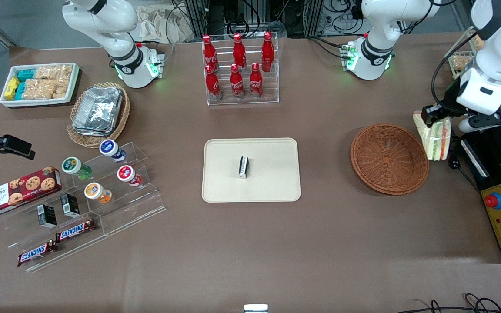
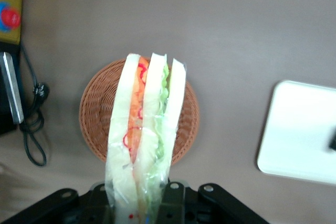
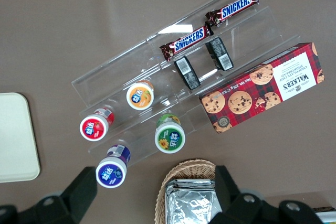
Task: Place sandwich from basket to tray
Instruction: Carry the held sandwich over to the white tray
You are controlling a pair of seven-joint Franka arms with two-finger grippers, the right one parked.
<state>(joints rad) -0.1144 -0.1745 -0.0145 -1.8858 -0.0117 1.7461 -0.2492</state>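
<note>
Front view: a brown desk [image 1: 250, 243] seen from above. The claw [image 1: 436, 114] hangs in the air toward the working arm's end of the desk, closed on the upper part of a wrapped sandwich [image 1: 435, 140]. The sandwich hangs clear of the desk, just beside the rim of a round reddish-brown basket [image 1: 389, 158], which holds nothing. Near the middle of the desk lies a cream tray [image 1: 272, 182], well apart from the basket, with a small black-and-white packet [image 1: 243, 167] on it. Farther from the camera than the tray stands a clear rack of red bottles [image 1: 238, 65]. Toward the parked arm's end are a tan basket of foil containers [image 1: 98, 111], a white bin of snacks [image 1: 39, 83], a clear stepped stand with small jars [image 1: 98, 174], a red biscuit box [image 1: 18, 191] and two Snickers bars [image 1: 57, 243].

Left wrist view: the sandwich [image 2: 147, 145] fills the centre, its white bread slices and green and orange-red filling showing through the wrap, gripped between the claw's fingers [image 2: 173, 208]. Below it on the desk sits the basket [image 2: 97, 114], with one end of the tray [image 2: 299, 135] well to one side.

Right wrist view: the stepped stand [image 3: 173, 82] with its jars, the Snickers bars [image 3: 210, 27], the biscuit box [image 3: 262, 87], part of the foil-container basket [image 3: 189, 190] and an edge of the tray [image 3: 16, 135].
</note>
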